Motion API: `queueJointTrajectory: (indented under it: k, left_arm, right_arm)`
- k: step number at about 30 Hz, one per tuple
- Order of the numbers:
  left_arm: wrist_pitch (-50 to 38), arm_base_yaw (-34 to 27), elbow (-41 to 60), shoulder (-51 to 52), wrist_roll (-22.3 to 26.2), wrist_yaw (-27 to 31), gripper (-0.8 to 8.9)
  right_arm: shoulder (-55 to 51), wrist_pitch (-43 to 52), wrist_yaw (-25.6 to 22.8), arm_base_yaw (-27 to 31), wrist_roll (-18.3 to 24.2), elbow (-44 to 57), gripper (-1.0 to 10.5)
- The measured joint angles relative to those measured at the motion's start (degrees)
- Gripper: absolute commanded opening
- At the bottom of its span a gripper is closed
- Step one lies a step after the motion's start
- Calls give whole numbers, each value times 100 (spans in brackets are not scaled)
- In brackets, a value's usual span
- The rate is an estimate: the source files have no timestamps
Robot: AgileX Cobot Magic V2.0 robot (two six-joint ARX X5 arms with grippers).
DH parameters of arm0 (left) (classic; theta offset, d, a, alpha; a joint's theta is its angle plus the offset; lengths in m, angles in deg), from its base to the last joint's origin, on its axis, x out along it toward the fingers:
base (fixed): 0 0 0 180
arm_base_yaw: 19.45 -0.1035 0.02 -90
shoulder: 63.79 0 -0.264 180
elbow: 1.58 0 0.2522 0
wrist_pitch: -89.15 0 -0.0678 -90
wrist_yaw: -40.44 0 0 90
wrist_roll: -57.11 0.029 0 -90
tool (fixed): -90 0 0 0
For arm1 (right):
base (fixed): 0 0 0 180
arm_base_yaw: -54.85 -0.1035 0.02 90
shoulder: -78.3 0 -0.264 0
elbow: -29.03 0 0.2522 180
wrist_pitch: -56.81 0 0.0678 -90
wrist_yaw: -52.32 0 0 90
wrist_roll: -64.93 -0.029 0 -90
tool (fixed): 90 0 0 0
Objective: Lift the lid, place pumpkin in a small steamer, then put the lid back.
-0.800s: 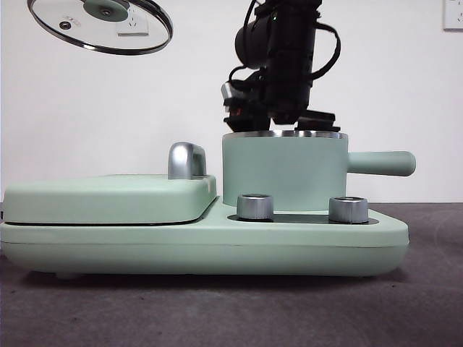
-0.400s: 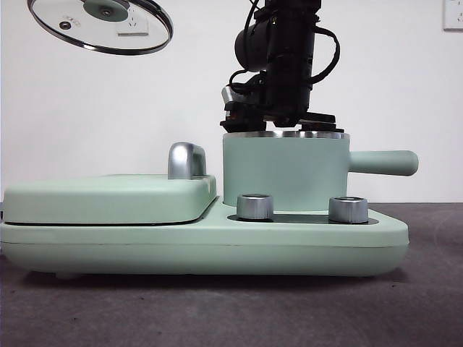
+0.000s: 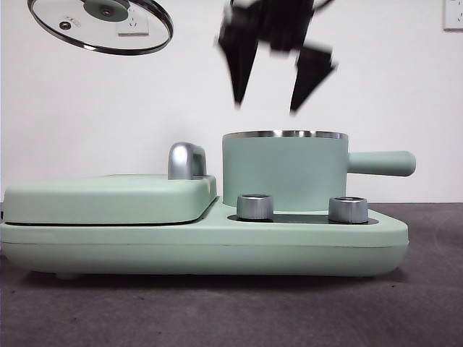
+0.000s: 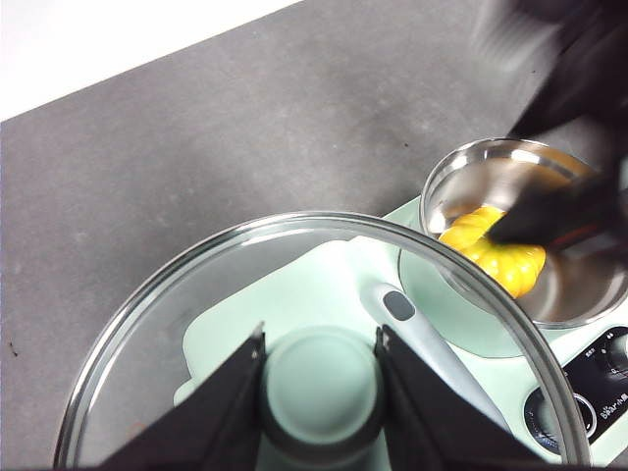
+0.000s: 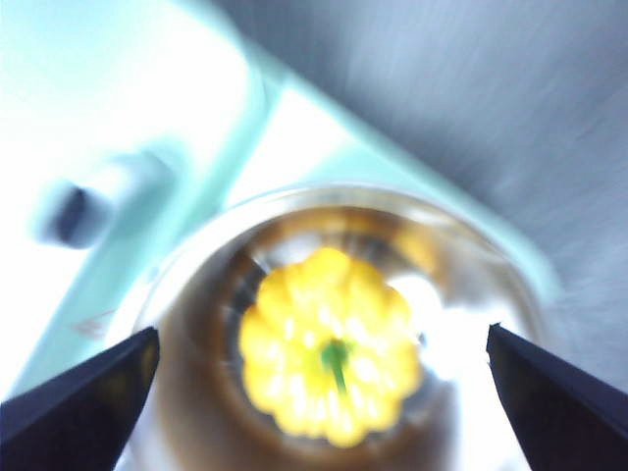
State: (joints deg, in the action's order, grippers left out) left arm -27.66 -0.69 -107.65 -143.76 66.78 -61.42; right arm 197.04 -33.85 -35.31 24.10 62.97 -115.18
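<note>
Pumpkin (image 5: 329,358) inside steamer (image 3: 283,170). Right gripper (image 3: 273,72) above it, jaws apart, empty. Left gripper (image 4: 319,392) clamped on lid (image 3: 100,25) knob, high at left.

Small steamer (image 3: 283,172) mouth open above; right gripper (image 3: 273,69) overhead (blurred, seemingly clear).

Lab-like test bench: dark tabletop (image 3: 231,311), bare white wall (image 3: 405,87).

One lid (image 3: 100,25), one pumpkin (image 5: 329,343), one small steamer (image 3: 283,170) — two steel knobs (image 3: 255,207), two grippers (image 3: 275,61).
</note>
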Motion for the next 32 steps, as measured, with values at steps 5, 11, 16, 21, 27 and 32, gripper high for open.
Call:
queueJointTrajectory:
  k: [5, 11, 16, 21, 27, 32]
  left_arm:
    - [-7, 2, 0, 0, -7, 0, 51]
    - [-13, 96, 0, 0, -39, 2, 51]
    - [-44, 365, 0, -52, -92, -328, 51]
    - [-144, 804, 0, -304, -136, -474, 50]
    - [-616, 1314, 0, -699, -155, -476, 49]
    - [-1268, 1718, 0, -1217, -160, -479, 50]
  right_arm:
    - [-1703, 0, 0, 0, -20, 839, 536]
    - [-4640, 2, -2, -9, -92, 3589, 536]
    - [-7029, 737, 103, -20, -485, 5416, 536]
    - [-8773, 1062, 501, -24, -597, 6432, 536]
    - [-9993, 1099, 669, -28, -601, 7027, 536]
    - [-10290, 1113, 706, -28, -603, 7112, 536]
